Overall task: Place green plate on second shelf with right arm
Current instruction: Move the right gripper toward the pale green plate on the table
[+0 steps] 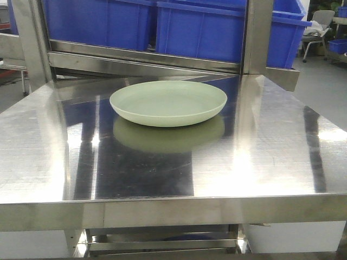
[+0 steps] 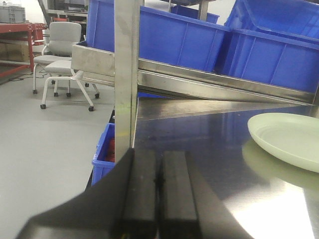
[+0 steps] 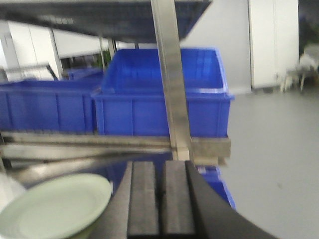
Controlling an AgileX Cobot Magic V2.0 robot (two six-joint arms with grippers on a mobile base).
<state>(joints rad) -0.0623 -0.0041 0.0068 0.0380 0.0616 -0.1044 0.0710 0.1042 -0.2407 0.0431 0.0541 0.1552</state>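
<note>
The pale green shallow round plate (image 1: 168, 103) lies flat at the rear middle of the shiny steel table (image 1: 271, 162), probably light, stiff and slippery, best pinched at its thin rim; the black left gripper (image 2: 158, 162) and black right gripper (image 3: 162, 172) have fingers pressed together, empty.

A plate (image 1: 168, 103) sits on the counter (image 1: 271, 157), toward its back edge. Behind it, a shelf (image 1: 141, 57) carries bins (image 1: 200, 30) side by side, with an upright post (image 1: 255, 38) to the right.
</note>
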